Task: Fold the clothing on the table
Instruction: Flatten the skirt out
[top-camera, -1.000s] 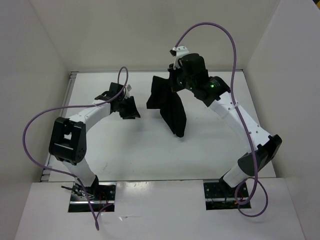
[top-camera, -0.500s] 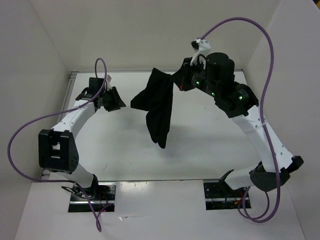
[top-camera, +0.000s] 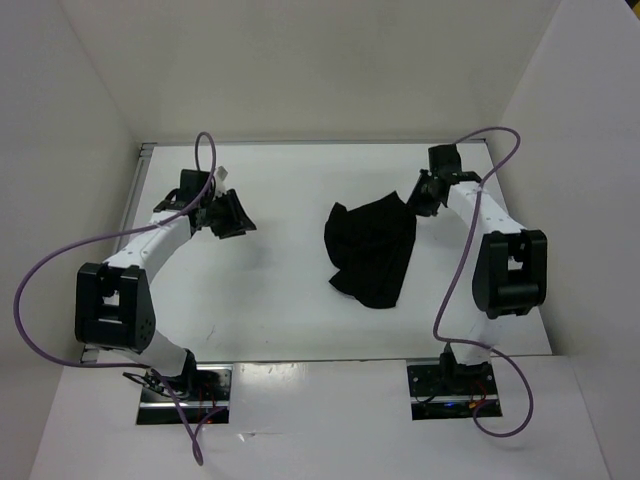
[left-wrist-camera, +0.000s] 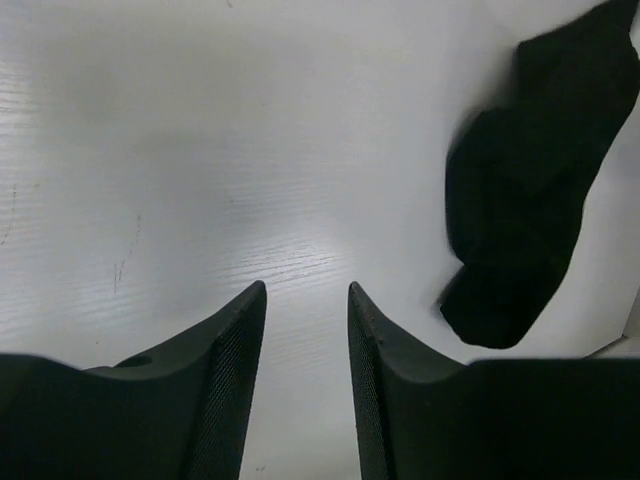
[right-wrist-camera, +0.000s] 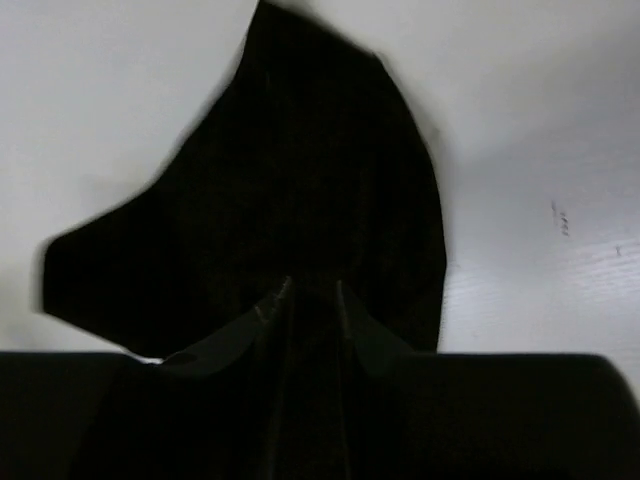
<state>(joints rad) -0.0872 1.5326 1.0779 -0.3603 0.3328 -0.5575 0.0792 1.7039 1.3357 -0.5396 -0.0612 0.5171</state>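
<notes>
Clothing (top-camera: 372, 250), hanging aloft half a second ago, now lies crumpled on the bench (top-camera: 270, 300), right of centre. Right end effector (top-camera: 418, 198) sits at its far right edge, fingers narrowly parted; cannot tell whether it grips. Left end effector (top-camera: 232, 215) hovers well apart, fingers spread, holding nothing.

We see plain black clothing (top-camera: 372, 250) on a white tabletop (top-camera: 280, 290) faintly streaked with grey grain. Our arms (top-camera: 150, 238) are white with black joints, their cables (top-camera: 436, 318) purple. The mesh-patterned left tool (left-wrist-camera: 306, 300) and right tool (right-wrist-camera: 312, 300) are black.
</notes>
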